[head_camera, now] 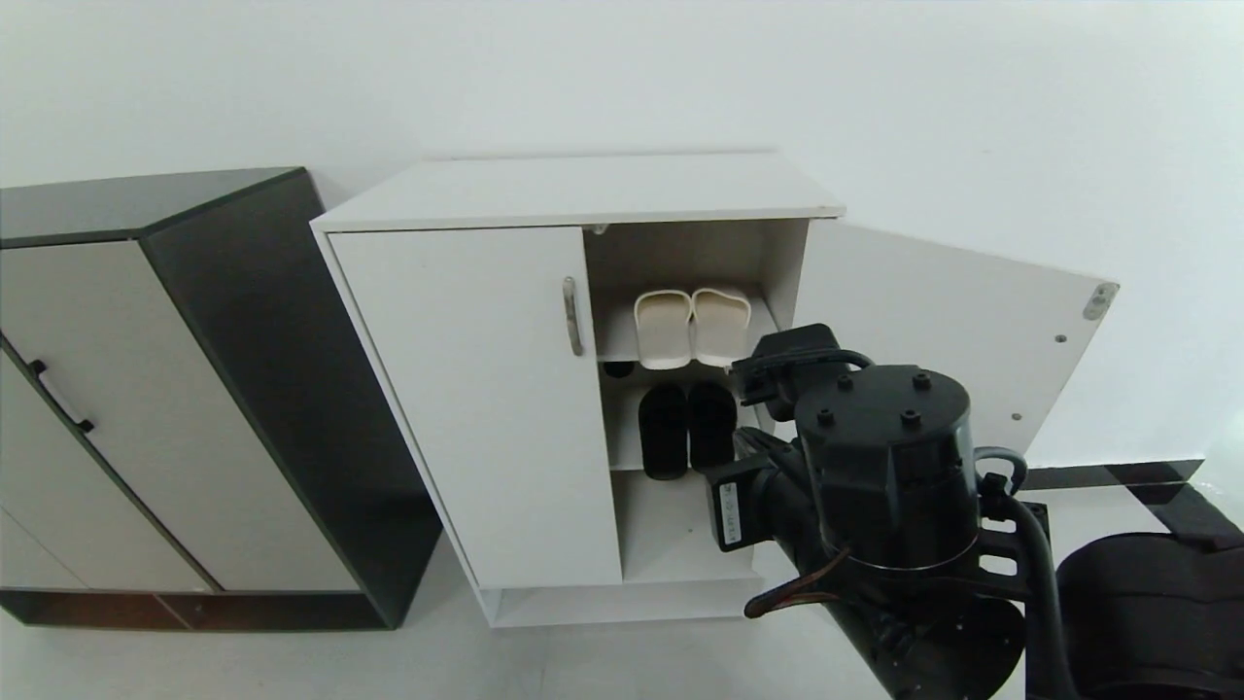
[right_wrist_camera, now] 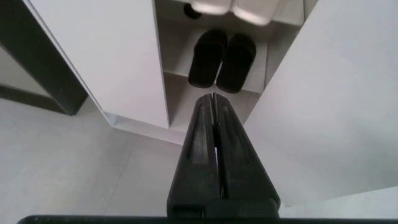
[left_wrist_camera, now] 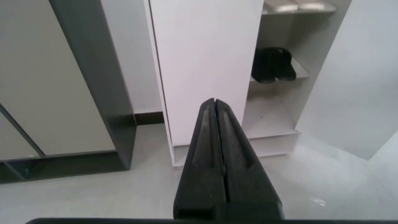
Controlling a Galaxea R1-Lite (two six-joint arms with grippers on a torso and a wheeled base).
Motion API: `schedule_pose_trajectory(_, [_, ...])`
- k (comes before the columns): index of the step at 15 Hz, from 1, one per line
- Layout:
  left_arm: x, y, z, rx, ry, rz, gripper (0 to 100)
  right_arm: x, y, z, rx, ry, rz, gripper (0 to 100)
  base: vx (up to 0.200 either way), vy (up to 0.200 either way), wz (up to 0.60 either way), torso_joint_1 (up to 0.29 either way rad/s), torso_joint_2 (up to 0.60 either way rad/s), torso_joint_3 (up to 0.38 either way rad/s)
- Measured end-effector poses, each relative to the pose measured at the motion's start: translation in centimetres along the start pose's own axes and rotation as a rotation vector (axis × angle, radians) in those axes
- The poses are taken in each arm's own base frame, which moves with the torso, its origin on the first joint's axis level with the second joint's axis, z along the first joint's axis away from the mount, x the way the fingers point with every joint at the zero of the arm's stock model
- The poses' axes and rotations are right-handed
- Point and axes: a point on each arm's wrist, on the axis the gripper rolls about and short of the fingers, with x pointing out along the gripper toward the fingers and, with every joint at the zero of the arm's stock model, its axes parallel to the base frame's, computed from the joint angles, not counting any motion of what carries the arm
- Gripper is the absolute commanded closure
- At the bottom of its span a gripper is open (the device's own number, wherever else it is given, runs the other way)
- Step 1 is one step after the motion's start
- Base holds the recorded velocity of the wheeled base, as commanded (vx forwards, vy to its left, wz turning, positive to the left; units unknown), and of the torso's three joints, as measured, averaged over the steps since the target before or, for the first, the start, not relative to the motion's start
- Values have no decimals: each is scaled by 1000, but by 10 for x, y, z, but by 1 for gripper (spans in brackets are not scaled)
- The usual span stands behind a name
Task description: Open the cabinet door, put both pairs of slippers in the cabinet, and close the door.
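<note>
Step, as I read it: both pairs are in, so only the door close is left.

Right claw (right_wrist_camera: 214,96): fingers pressed together, holding nothing, touching nothing. It hangs low in front of the open half of the cabinet (head_camera: 583,190), with the open door (head_camera: 952,331) just off to its right. Right arm (head_camera: 884,467) blocks part of the opening in the head view.

Left claw (left_wrist_camera: 214,102): also closed tight and empty, out in front of the closed left door (head_camera: 466,389), above the floor (left_wrist_camera: 124,186).

Bottom shelf (head_camera: 671,544): nothing on it that I can see.
Middle shelf: black slippers (head_camera: 687,428), side by side, touching, near the shelf's front edge.
Top shelf: white slippers (head_camera: 692,326), side by side, slightly over the front edge.

The door is swung wide to the right, inner face toward the robot, standing in front of the wall (head_camera: 972,97).

Next move, my call: get the right claw around the door's free edge to its outer face, then sweep it left until it meets the cabinet front. No grip is needed, a closed claw pushes fine. Risks: the white pair's overhang could foul the door, and the arm has to be clear of the opening before the door comes round.
</note>
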Motion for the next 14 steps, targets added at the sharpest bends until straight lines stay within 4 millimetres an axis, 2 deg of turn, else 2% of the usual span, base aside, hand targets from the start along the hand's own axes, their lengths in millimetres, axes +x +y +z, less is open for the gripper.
schedule_pose_trajectory(14, [0, 0, 0, 0, 0, 1, 100, 1, -1, 0, 3, 2, -2, 100, 0, 0, 0, 191, -501, -317])
